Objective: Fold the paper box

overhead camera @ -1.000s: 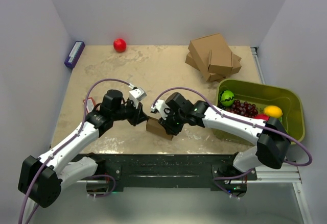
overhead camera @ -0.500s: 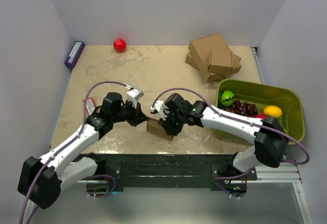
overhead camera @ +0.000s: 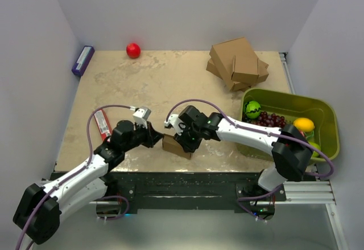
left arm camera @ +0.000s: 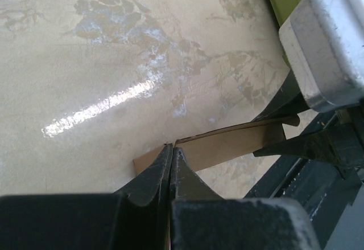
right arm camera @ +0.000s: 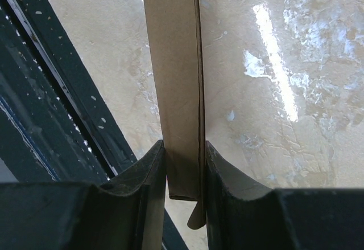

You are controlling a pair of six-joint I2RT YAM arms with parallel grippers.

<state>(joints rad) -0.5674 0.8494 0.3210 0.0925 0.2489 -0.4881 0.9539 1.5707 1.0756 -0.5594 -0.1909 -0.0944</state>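
Observation:
The paper box (overhead camera: 175, 147) is a small brown cardboard piece, partly folded, held between both grippers near the table's front edge. My left gripper (overhead camera: 157, 138) is shut on its left edge; in the left wrist view the jaws (left arm camera: 172, 151) meet on a thin flap of the box (left arm camera: 227, 145). My right gripper (overhead camera: 185, 142) is shut on the box's right end. In the right wrist view the gripper (right arm camera: 185, 159) clamps the flattened, doubled strip of cardboard (right arm camera: 173, 62), which runs away from the jaws over the table.
A stack of bigger cardboard boxes (overhead camera: 236, 63) lies at the back right. A green bin (overhead camera: 284, 95) with fruit stands at the right. A red ball (overhead camera: 133, 50) and a purple box (overhead camera: 83, 60) are at the back left. A red packet (overhead camera: 103, 123) lies by my left arm. The dark front rail (overhead camera: 187, 179) is close.
My left arm has dropped and pulled back toward the front edge, uncovering the red packet. The box and both grippers have sunk slightly; both grips hold.

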